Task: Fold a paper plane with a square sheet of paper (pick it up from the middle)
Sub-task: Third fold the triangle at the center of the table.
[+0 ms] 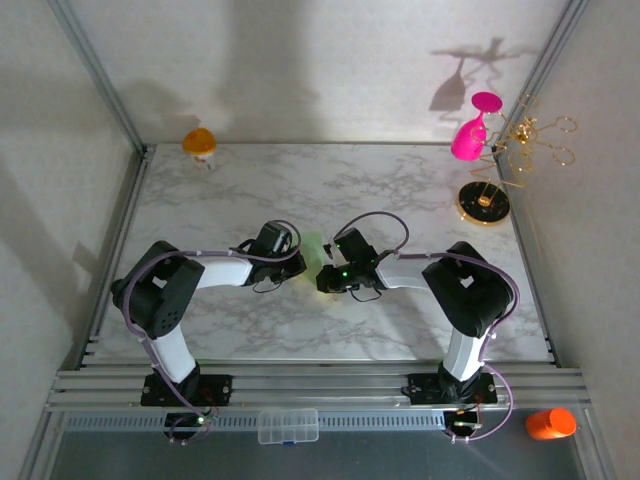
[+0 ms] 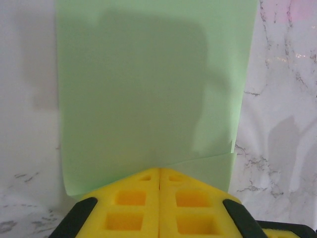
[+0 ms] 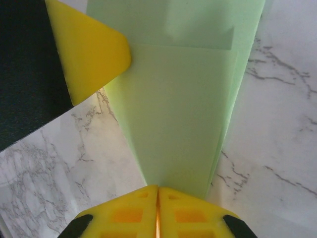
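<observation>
As the left gripper pinches the paper [image 3: 183, 114], right gripper overlaps its edge

- My sheet of paper [image 2: 148, 89]: thin, smooth, matt pale green paper.
- My left finger pads [image 2: 124, 213]: matt yellow, plastic-looking, moulded with square pockets.
- The table [image 2: 282, 124]: smooth, marble-patterned top.

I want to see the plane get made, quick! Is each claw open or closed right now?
Left claw: closed, pinching the green paper.
Right claw: slightly open, around the same paper.
</observation>
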